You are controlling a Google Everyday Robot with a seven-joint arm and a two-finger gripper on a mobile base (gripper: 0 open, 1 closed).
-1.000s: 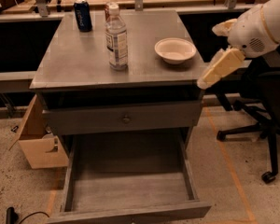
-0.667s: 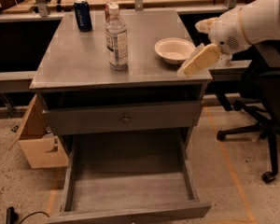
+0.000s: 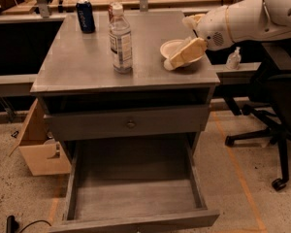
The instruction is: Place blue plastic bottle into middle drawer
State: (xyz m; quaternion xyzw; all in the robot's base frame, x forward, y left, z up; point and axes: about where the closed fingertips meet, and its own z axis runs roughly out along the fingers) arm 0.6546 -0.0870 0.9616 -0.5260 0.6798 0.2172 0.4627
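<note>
Blue plastic bottle [image 3: 121, 40] upright on grey cabinet top [image 3: 77, 67], left of centre; label print unreadable. Behind it a can, reddish I think, mostly hidden. Middle drawer [image 3: 136, 198] at 6 o'clock, pulled open, front cut off. My gripper [image 3: 184, 55] at 1 o'clock over white bowl [image 3: 169, 46]; open or closed, cannot tell. Dark blue can [image 3: 85, 16] at 11.

Grey cabinet top [image 3: 82, 67], upper centre of frame. Standing on it: blue plastic bottle [image 3: 120, 40], upright, centre; dark blue can [image 3: 85, 16], upright, rear left corner; white bowl [image 3: 166, 46], right side. Gripper [image 3: 177, 59] hangs over the bowl.
</note>
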